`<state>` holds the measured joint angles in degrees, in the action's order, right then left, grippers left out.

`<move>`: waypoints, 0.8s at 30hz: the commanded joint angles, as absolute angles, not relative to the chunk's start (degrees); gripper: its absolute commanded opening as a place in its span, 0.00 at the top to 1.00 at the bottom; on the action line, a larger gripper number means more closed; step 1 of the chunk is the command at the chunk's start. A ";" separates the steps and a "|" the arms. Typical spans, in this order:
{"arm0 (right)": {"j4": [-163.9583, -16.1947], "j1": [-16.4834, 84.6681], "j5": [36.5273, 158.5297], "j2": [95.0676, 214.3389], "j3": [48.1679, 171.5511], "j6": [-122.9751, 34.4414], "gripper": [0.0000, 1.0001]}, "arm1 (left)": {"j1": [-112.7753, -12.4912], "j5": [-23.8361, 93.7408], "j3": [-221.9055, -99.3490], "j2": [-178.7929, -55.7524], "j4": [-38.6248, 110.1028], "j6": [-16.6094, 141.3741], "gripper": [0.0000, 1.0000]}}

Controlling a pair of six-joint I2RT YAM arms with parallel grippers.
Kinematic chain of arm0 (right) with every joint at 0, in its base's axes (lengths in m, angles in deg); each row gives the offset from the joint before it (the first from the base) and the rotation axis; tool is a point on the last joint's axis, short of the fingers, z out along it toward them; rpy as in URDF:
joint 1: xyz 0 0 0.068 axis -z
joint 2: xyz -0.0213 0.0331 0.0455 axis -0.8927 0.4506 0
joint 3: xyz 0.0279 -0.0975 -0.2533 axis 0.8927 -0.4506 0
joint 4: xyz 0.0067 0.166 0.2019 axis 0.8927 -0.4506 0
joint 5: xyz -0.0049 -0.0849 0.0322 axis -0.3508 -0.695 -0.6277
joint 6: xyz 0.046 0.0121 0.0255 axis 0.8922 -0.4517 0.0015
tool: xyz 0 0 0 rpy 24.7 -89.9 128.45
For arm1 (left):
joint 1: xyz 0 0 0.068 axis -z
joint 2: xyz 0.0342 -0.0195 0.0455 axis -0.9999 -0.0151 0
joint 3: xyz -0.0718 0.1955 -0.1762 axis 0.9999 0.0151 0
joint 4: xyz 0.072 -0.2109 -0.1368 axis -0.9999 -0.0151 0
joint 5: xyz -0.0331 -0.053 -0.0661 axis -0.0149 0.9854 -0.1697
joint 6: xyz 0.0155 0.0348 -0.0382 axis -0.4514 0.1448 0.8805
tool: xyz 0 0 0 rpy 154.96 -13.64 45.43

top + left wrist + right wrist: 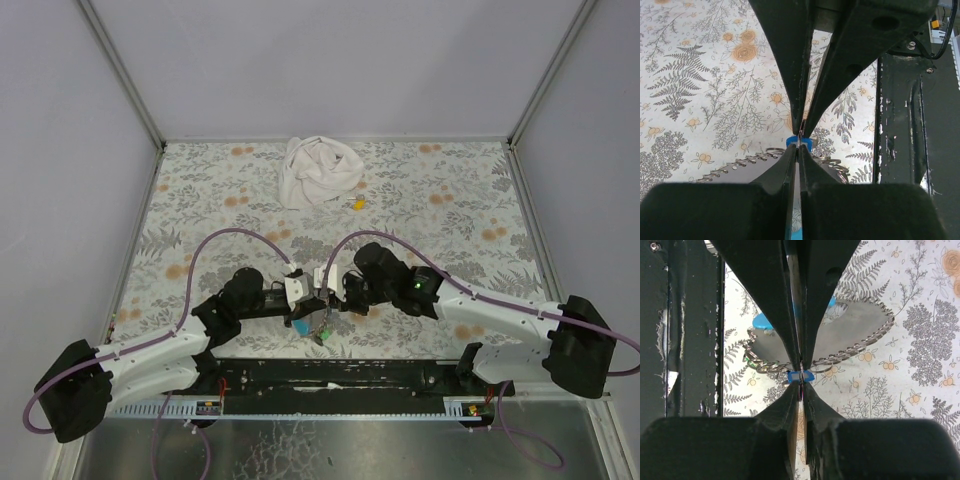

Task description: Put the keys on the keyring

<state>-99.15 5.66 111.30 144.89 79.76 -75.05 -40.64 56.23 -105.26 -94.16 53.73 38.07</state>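
bright, even light (soft shadows); left gripper (800, 141) dark, blurred up close.

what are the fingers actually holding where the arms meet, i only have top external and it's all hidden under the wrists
Observer: In the right wrist view, the right fingers and left fingers meet tip to tip on the keyring, at its small blue end.
Operator: any metal in the grip
Observer: Yes. The left wrist view shows a thin metal sliver between the tips of the right fingers. I cannot tell whether it is ring or key blade.
Operator: where's the strap then
Observer: The grey strap bulges out in loops on both sides of the left fingers, behind them in the right wrist view.
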 commanded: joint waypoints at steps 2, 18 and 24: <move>-91.49 3.45 110.81 142.29 80.06 -75.66 0.80 | -40.35 55.83 -105.03 -93.39 57.74 36.68 1.00; -86.62 7.62 114.34 133.20 69.70 -73.56 0.61 | -45.29 60.73 -101.64 -92.09 64.99 41.26 1.00; -85.29 9.11 106.77 134.45 67.63 -64.50 0.58 | -46.09 57.67 -102.24 -91.10 61.38 40.77 1.00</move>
